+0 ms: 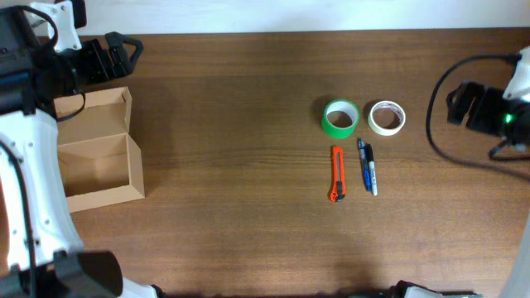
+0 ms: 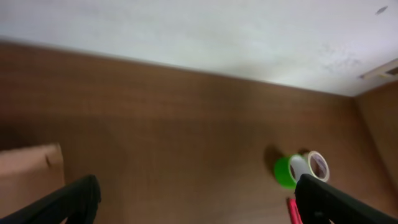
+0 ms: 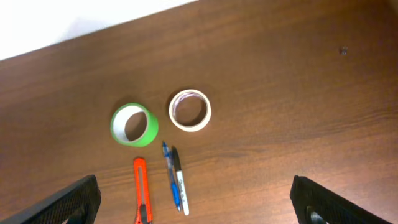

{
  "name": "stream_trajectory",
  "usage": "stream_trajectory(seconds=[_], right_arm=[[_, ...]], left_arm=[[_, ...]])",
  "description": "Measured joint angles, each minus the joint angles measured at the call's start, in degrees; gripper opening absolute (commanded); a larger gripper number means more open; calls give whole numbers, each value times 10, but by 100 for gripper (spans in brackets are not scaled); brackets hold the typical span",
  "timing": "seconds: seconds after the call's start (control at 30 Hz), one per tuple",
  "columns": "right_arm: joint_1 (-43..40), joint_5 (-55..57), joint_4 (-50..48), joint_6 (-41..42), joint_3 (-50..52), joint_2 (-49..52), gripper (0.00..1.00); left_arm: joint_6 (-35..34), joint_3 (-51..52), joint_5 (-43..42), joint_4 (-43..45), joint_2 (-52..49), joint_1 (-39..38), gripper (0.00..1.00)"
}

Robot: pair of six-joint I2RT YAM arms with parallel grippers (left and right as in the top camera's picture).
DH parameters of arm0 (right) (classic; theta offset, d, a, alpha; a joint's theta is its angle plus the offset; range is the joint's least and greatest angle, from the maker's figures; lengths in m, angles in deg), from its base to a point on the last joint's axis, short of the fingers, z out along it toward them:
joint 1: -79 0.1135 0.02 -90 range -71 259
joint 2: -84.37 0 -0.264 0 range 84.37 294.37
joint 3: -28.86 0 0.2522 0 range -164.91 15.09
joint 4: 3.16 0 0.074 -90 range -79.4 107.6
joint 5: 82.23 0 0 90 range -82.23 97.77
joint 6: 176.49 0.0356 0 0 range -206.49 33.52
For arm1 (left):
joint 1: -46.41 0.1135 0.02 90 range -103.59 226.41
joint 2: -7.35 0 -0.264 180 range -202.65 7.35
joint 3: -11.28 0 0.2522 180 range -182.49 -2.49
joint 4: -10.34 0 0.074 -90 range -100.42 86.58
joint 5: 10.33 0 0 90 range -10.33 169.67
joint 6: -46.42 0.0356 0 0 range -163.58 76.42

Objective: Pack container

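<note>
Box: your open tan cardboard container sits at the table's left edge, under the left arm | Grippers: left gripper and right gripper both spread, empty | Items: green tape roll, white tape roll, orange utility knife, two pens lie well apart from it | Risk: pens touch, so you may pinch both or roll one away; carrying across could drop items.

Table: we see a dark brown wooden tabletop.
On it: open tan cardboard box, green tape roll, white tape roll, orange utility knife, blue pen, black-and-white marker.

Left tool spread wide, right tool spread wide
</note>
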Motion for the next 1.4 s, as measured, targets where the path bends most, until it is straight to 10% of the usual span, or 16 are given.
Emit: stream_trajectory(seconds=[0.37, 0.7, 1.4], right_arm=[[-2, -47, 28, -2, -12, 93, 99], [-2, -71, 56, 0, -12, 124, 99], [-2, -53, 79, 13, -12, 131, 99]], left_arm=[[28, -1, -2, -99, -47, 6, 96], [45, -4, 311, -263, -67, -50, 67], [49, 224, 440, -154, -71, -107, 66]])
